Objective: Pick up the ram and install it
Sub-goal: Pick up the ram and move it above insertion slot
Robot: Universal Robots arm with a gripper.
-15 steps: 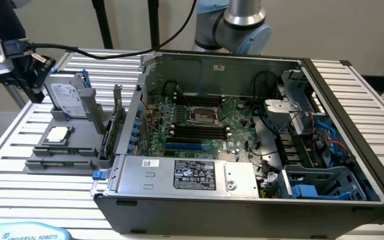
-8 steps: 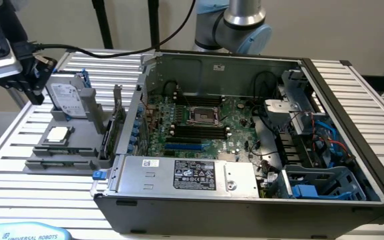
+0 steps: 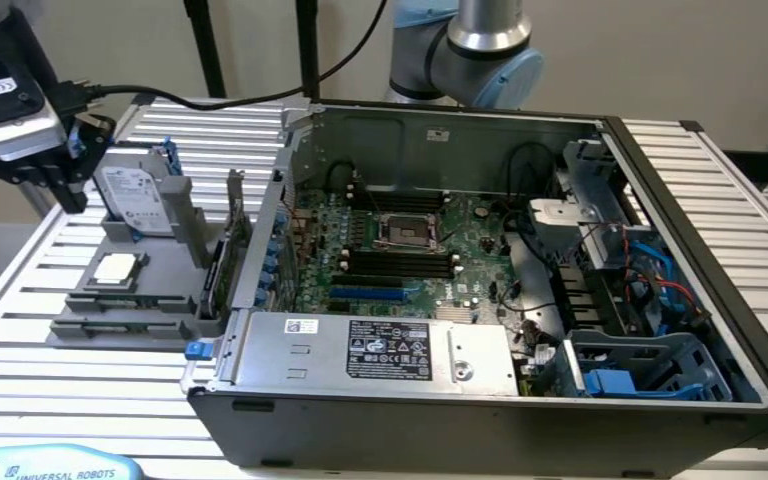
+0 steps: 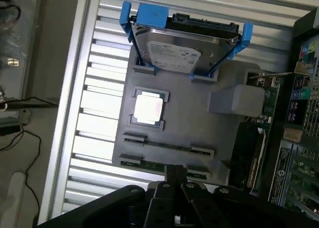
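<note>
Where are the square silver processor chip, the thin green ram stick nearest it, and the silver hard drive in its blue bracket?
Processor chip [image 4: 148, 108]: wrist view, lid centre.
Ram stick [image 4: 168, 144]: wrist view, mid-length.
Hard drive [image 4: 175, 53]: wrist view, labelled face.

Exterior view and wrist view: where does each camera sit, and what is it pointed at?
Exterior view: off the arm, high, looking down into the open computer case; the arm and its gripper show.
Wrist view: on the wrist, facing down at the grey holder with the ram; the shut gripper shows.
Shared: the hard drive and the processor on that holder.
</note>
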